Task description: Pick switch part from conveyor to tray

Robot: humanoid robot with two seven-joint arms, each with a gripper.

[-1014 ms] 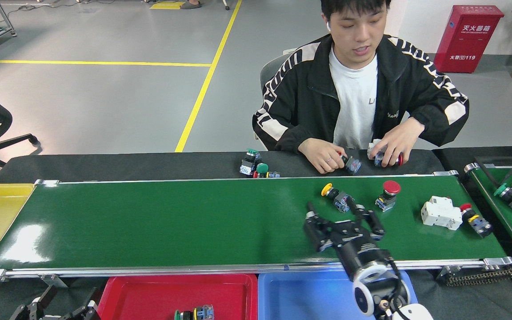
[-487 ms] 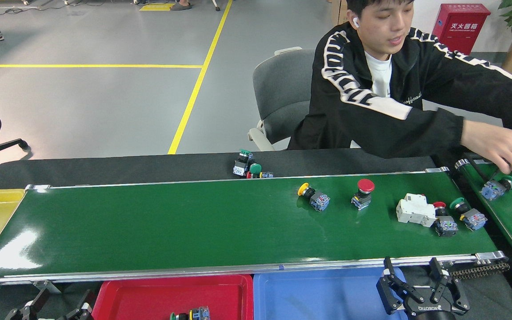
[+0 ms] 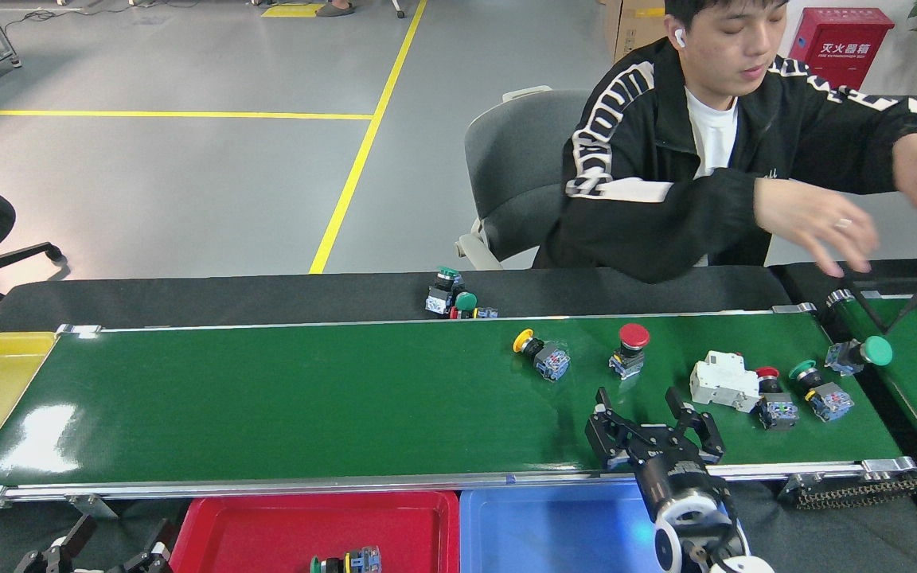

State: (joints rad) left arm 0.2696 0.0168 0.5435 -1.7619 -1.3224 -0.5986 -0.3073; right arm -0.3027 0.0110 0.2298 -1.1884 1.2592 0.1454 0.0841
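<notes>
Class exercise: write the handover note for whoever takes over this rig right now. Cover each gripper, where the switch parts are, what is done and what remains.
Right gripper: open, empty, over the conveyor's near edge.
Left gripper: low at bottom left, state unclear.
On the belt: yellow-capped switch, red mushroom switch, white breaker, two more switches.
Done: one part lies in the red tray; blue tray shows none.
Left: pick the rest.

Yellow-capped switch part (image 3: 540, 355), tipped, on conveyor (image 3: 307, 398)
</notes>
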